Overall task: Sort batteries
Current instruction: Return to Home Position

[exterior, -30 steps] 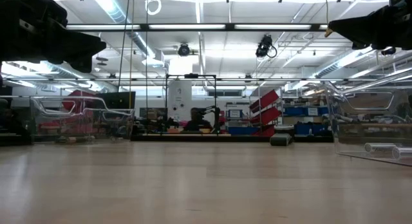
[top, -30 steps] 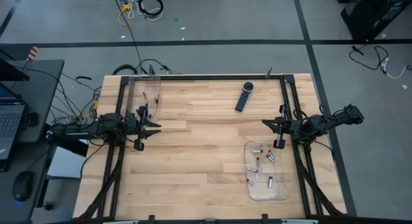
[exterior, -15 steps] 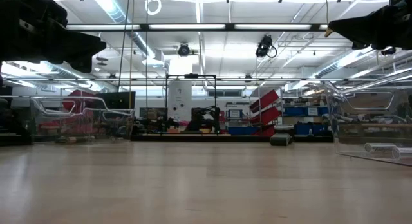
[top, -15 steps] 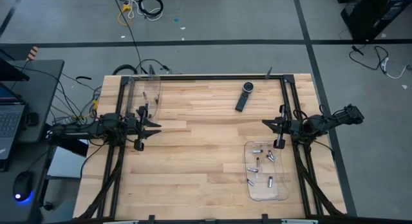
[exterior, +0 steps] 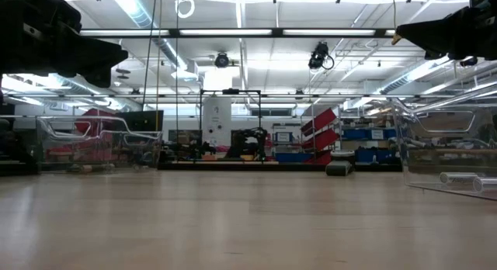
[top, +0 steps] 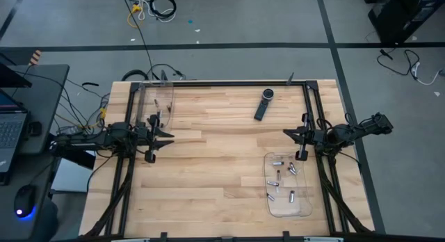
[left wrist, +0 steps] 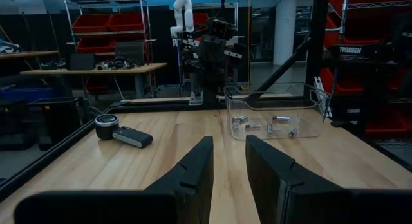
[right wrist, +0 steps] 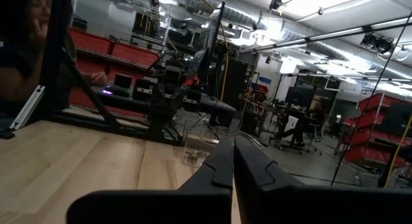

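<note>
Several small silvery batteries (top: 281, 176) lie loose in a clear tray (top: 304, 207) on the table's near right; the left wrist view shows these batteries (left wrist: 270, 126) too. My left gripper (top: 170, 135) hovers at the table's left side, pointing level toward the right, open and with nothing in it (left wrist: 228, 156). My right gripper (top: 286, 133) hovers at the right side, just beyond the tray's far end, pointing left. It is shut with nothing between its fingers (right wrist: 233, 161). Neither gripper is near a battery.
A long black remote-like device (top: 263, 104) lies on the far middle of the table. A second clear tray (top: 164, 101) stands at the far left. Black frame rails (top: 215, 83) run along the table's far edge and sides. A person (right wrist: 29, 31) sits beyond the table.
</note>
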